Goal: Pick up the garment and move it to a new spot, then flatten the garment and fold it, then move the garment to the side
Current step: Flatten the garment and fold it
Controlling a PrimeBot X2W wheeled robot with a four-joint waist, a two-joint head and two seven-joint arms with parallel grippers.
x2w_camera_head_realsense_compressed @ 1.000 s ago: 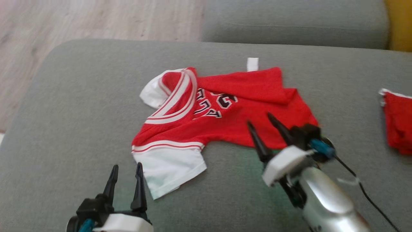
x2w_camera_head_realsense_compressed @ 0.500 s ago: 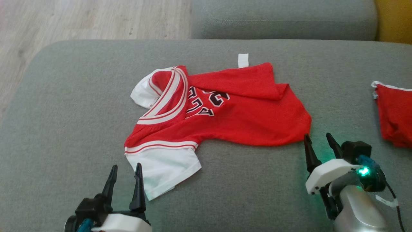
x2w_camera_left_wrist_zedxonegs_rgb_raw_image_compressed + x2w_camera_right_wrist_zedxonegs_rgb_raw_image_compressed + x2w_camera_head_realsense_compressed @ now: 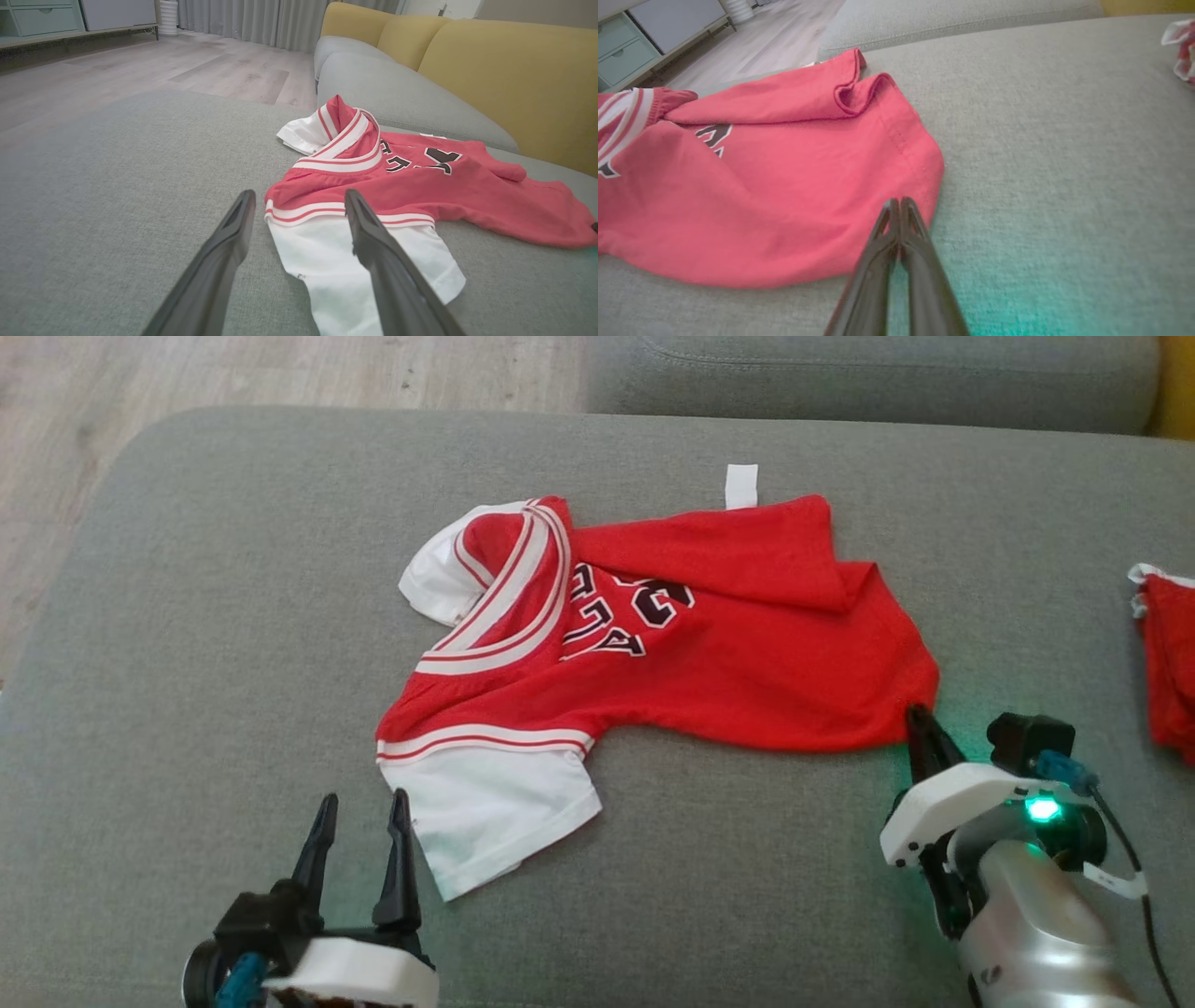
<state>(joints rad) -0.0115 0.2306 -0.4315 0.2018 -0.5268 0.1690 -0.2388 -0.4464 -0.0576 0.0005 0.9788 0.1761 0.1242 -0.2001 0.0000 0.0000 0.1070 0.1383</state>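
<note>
I see the red sports jersey (image 3: 747, 672) with white sleeves lying rumpled mid grey fabric cushion (image 3: 187, 616), soft, light and floppy. My right gripper (image 3: 922, 719) is pressed together at its hem corner, though I cannot tell if it has caught cloth. My left gripper (image 3: 364, 798) is spread beside its sleeve.

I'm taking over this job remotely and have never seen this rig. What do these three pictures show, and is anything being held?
This is a two-armed robot; each arm ends in a gripper with two dark fingers. The head view looks down from the robot's head. Each wrist view looks along one gripper's own fingers. A red jersey with white sleeves lies crumpled on a grey sofa cushion. Another red cloth lies off to the right. The left gripper is open beside the jersey, holding nothing. The right gripper is closed at the jersey's nearest corner; whether cloth is pinched between its fingers is unclear.
</note>
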